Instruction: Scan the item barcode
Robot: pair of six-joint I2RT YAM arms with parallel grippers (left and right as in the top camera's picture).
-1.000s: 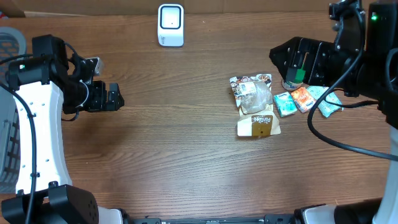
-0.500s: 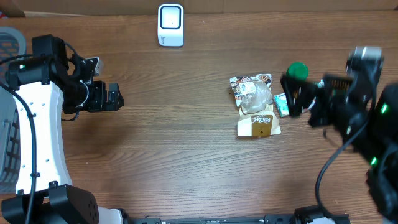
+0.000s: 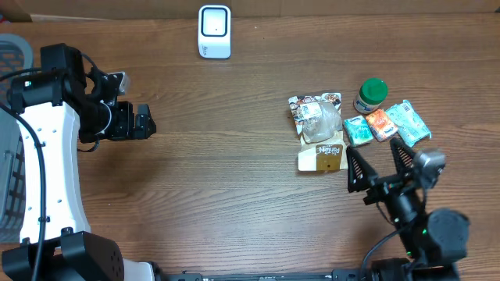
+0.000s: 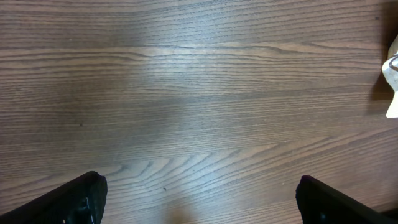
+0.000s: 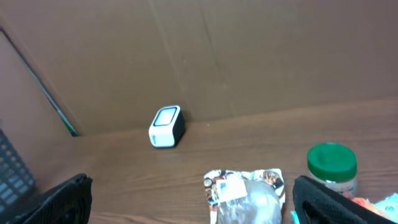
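Left claw (image 3: 145, 121) and right claw (image 3: 373, 150) both gape wide and empty, and the snack bag (image 3: 316, 117) lying right-of-centre on the worktop (image 3: 234, 195) looks light, crinkly and slippery, so probably pinch a flat edge seam.

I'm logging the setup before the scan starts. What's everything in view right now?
scanner: one, white with a dark window, far edge of the table
printed pouch: one, clear and multicoloured, right of centre
brown packet: one, tan, against the pouch's near side
jar: one, green lid, upright, right of the pouch
small packets: three, teal, orange, pale teal, in a row by the jar
basket: one, grey, left edge
table: one, brown wood
left gripper: black, open, empty, left side
right gripper: black, open, empty, just short of the packets
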